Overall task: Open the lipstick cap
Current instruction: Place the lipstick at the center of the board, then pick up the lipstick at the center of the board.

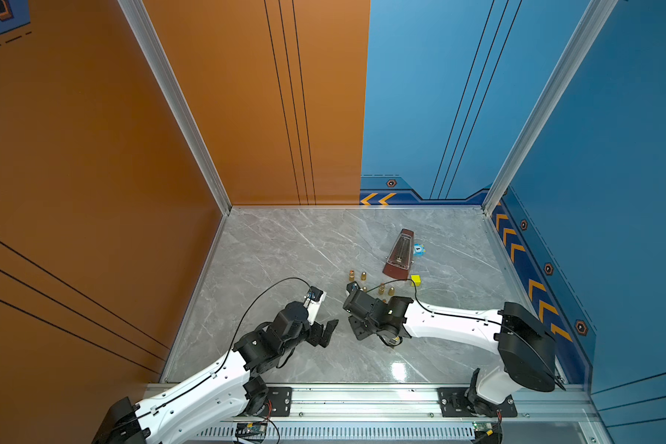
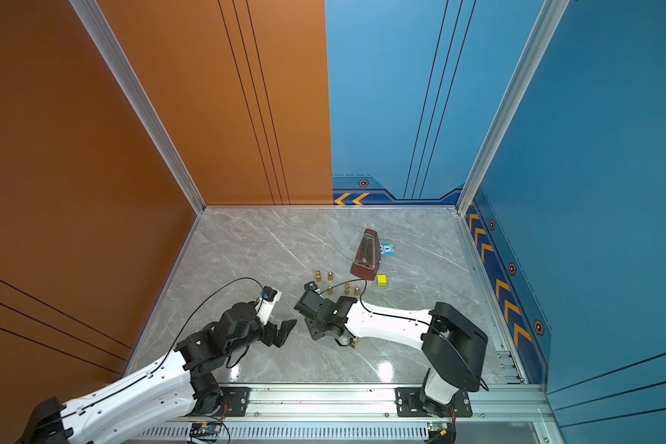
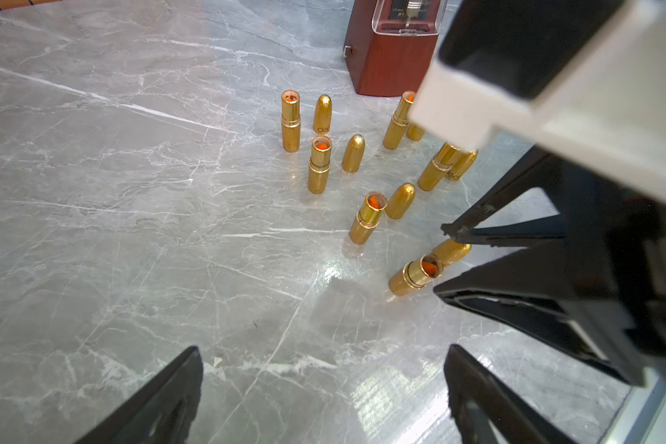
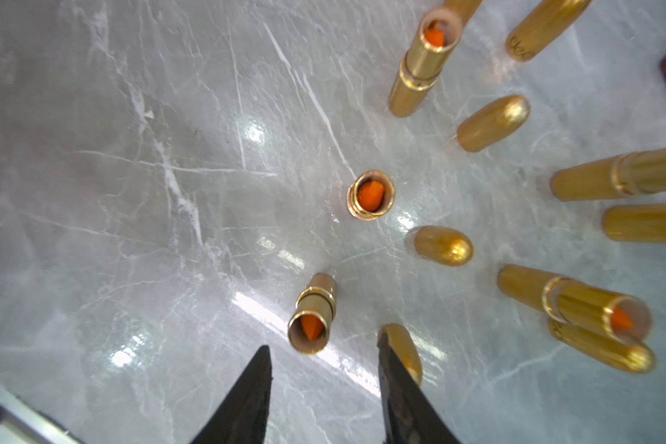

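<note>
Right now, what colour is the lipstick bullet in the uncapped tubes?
Orange. The lipstick bullet shows best in the right wrist view.

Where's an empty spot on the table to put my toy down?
Bare marble table runs from the orange wall to the gold lipsticks, and along the back edge. It's crowded around the lipsticks, metronome and yellow cube.

lipstick tubes (image 3: 319, 165): gold, uncapped, orange inside, upright | caps (image 3: 353, 153): gold, standing beside tubes
</note>
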`<state>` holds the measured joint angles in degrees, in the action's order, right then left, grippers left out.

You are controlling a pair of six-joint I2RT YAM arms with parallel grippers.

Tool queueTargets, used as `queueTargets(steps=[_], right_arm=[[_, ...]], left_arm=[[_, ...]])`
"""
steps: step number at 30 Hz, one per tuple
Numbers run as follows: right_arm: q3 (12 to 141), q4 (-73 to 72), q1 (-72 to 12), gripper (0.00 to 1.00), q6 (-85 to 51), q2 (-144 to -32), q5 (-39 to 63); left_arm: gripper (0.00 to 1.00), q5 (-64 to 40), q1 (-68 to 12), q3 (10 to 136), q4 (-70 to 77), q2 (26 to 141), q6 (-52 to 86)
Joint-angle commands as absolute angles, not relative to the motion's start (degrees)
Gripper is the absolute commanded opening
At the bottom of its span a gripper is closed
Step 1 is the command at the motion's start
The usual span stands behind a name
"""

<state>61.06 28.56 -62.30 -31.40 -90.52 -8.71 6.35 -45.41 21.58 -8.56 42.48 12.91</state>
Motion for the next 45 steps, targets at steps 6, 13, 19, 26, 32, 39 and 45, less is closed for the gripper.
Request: queueTargets(steps=[6,13,19,26,32,39,45], right_arm=[[63.97,44.32,-57.91,0.53,-38.57,-78.74,-5.8],[63.48,55.8,-55.53,0.6,-47.64,-73.72,-6.4],[59.07,55.52,-55.76,0.65,-55.9,-72.23,-4.45],[54.37,48.25,-57.14,0.69,-61.74,-75.38,-2.12],[54.37,44.75,-57.28,0.67,-62.64,-80.46,-2.55],[54.1,43.98,-57.39,0.58,-61.92,-83.86,-4.71],[53.22,45.0,-57.64,0.49,-60.87,-84.49,-6.28]], left_arm=[[0.99,-0.15,-46.59,24.34,-8.88,41.93,9.11],[0.99,-1.45,-51.59,27.03,-8.81,46.89,6.46],[0.99,-2.4,-55.07,27.31,-6.47,50.17,4.76],[0.99,-4.15,-56.4,26.72,-3.49,51.73,3.78],[0.99,-4.56,-56.93,26.59,-2.58,52.21,3.71],[0.99,-4.48,-57.22,26.21,-1.61,52.77,3.72],[0.99,-4.5,-57.3,26.41,-1.16,53.66,3.52]])
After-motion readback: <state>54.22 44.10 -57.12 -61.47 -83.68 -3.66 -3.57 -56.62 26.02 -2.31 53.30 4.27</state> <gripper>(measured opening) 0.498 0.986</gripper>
